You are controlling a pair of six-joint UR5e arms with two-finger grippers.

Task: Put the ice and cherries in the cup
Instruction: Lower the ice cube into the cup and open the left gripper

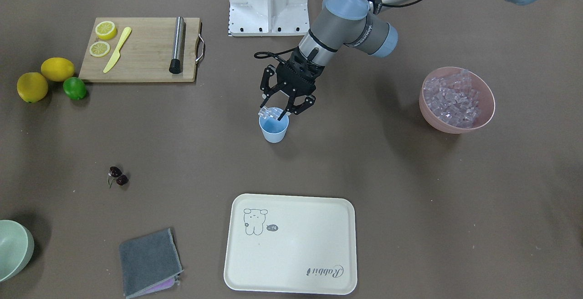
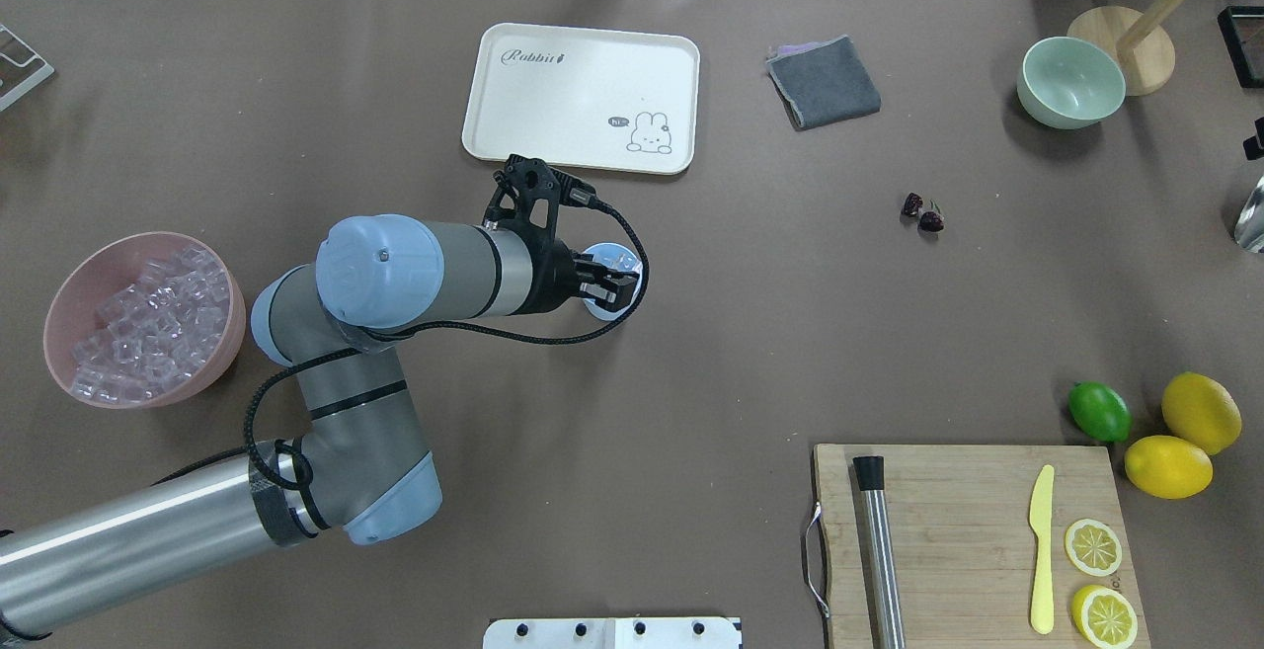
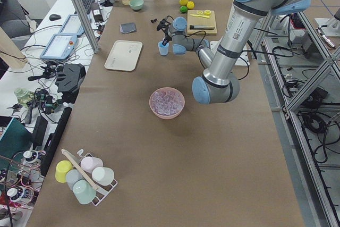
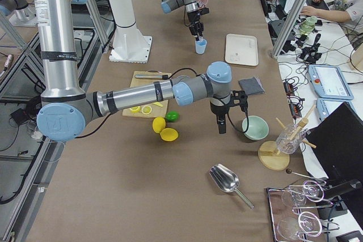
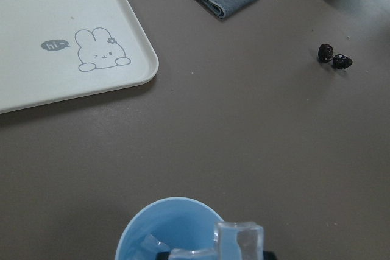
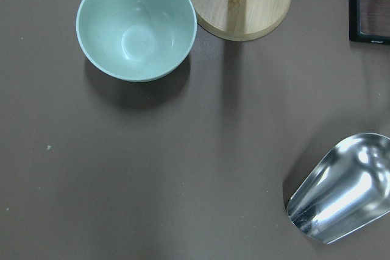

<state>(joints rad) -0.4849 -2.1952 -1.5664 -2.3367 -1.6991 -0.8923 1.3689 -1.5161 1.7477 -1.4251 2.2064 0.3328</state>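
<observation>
My left gripper (image 1: 274, 113) is shut on a few clear ice cubes (image 1: 268, 112) and holds them just over the rim of the light blue cup (image 1: 273, 130) at the table's middle. In the left wrist view the held ice (image 5: 239, 240) hangs above the cup (image 5: 164, 223). More ice (image 1: 453, 98) fills the pink bowl (image 1: 432, 118). The cherries (image 1: 118, 176) lie on the table, apart from the cup, and also show in the overhead view (image 2: 921, 213). My right gripper (image 4: 222, 130) hangs by the pale green bowl (image 4: 254, 127); it is open.
A white tray (image 1: 291, 244), a grey cloth (image 1: 149, 261) and the pale green bowl (image 1: 13, 249) lie on the operators' side. A cutting board (image 1: 145, 58) holds lemon slices, a knife and a steel rod; lemons and a lime (image 1: 74, 88) lie beside it. A metal scoop (image 6: 341, 190) is near my right wrist.
</observation>
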